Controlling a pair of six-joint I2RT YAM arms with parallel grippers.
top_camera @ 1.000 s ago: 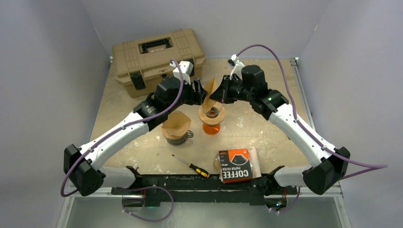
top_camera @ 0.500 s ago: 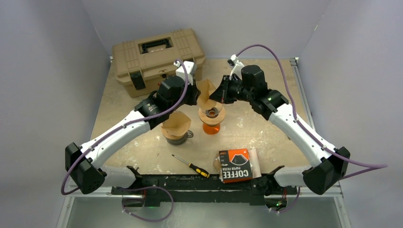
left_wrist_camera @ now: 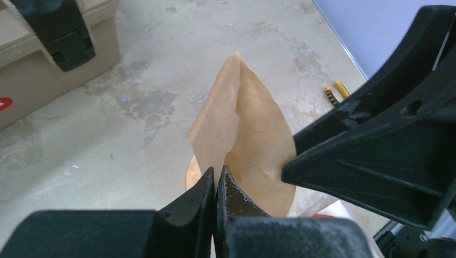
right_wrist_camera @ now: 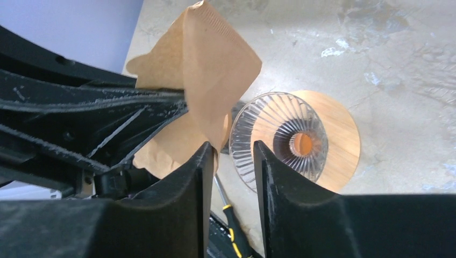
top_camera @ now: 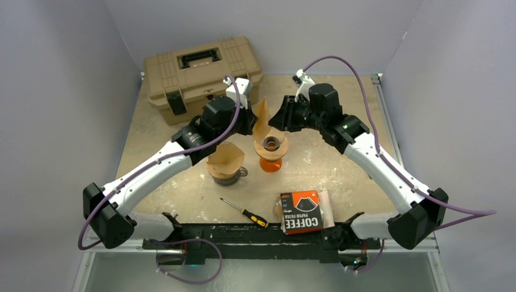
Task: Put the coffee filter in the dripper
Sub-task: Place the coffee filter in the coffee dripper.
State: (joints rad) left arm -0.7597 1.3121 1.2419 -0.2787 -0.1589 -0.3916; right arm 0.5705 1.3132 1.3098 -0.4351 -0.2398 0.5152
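Right end effector (right_wrist_camera: 230, 153) has let go, jaws slightly parted; left end effector (left_wrist_camera: 216, 180) has clamped the coffee filter (left_wrist_camera: 247, 134) at frame centre, above the dripper (right_wrist_camera: 290, 140).

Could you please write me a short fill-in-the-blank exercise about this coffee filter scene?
The left pincer is ____ on the coffee filter. The right pincer is ____ and holds nothing. The glass dripper has ____ filter inside it. In the top view, the screwdriver lies to the ____ of the filter box.
Missing words: shut; open; no; left.
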